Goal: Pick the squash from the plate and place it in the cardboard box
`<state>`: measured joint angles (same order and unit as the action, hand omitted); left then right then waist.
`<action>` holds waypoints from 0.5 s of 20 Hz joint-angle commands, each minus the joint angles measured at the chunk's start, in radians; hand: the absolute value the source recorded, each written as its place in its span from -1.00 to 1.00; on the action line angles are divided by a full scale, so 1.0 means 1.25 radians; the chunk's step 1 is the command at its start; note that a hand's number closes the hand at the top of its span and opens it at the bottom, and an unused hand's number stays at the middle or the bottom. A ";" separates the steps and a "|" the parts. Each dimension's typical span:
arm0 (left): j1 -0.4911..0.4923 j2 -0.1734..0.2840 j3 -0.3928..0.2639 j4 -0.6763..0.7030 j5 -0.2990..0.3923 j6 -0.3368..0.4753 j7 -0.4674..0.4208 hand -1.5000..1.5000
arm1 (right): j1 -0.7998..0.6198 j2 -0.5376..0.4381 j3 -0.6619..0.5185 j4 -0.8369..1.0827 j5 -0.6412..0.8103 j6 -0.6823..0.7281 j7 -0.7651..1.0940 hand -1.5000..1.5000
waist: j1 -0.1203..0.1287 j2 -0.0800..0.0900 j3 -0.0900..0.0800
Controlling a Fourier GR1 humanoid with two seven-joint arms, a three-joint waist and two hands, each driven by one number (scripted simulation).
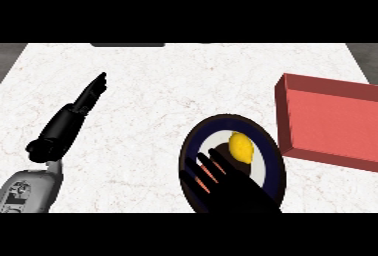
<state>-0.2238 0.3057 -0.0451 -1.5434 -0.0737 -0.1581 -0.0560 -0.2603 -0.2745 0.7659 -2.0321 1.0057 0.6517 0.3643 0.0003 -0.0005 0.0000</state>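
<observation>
1. A yellow squash [241, 147] is lying on a round plate [193, 145] with a dark blue rim; it is sitting in the upper part of the plate's pale middle, slightly right of centre.
2. The plate is being carried by the white marbled surface [148, 90], near the lower edge of the view and right of the middle.
3. A red, open-topped box [332, 125] is standing on the surface to the right of the plate; its near left corner is lying just beside the plate's rim, and whether they are touching cannot be told.
4. The right robot hand [232, 185] is being held over the lower half of the plate; its fingers are spread apart and straight, pointing up and left; the fingertips are ending just below and left of the squash; nothing is being gripped.
5. The left robot hand [85, 102] is being held at the left side, well apart from the plate; its fingers are straight and together, pointing up and right; nothing is being held by it.
</observation>
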 commanded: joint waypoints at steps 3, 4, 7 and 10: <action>-0.003 -0.020 0.015 0.003 -0.013 -0.019 0.006 0.00 | 0.031 0.015 0.009 -0.001 0.079 0.008 -0.003 -1.00 | -0.001 0.000 0.000; 0.021 -0.036 -0.003 -0.017 -0.038 -0.004 -0.016 0.00 | 0.014 0.016 -0.030 0.011 0.061 0.024 -0.029 -1.00 | 0.000 0.000 0.000; 0.018 -0.018 0.041 -0.016 -0.005 -0.047 0.004 0.00 | 0.045 0.030 -0.012 0.045 0.093 -0.014 -0.058 -1.00 | 0.000 0.000 0.000; 0.024 -0.035 0.027 0.004 -0.032 -0.033 -0.026 0.00 | 0.067 0.009 -0.010 0.129 0.110 -0.111 -0.126 -1.00 | 0.000 0.000 0.000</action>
<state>-0.2142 0.2828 -0.0076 -1.5207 -0.0959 -0.2005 -0.0859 -0.2277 -0.2327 0.7569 -1.9153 1.1147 0.5923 0.2806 0.0005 -0.0001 0.0000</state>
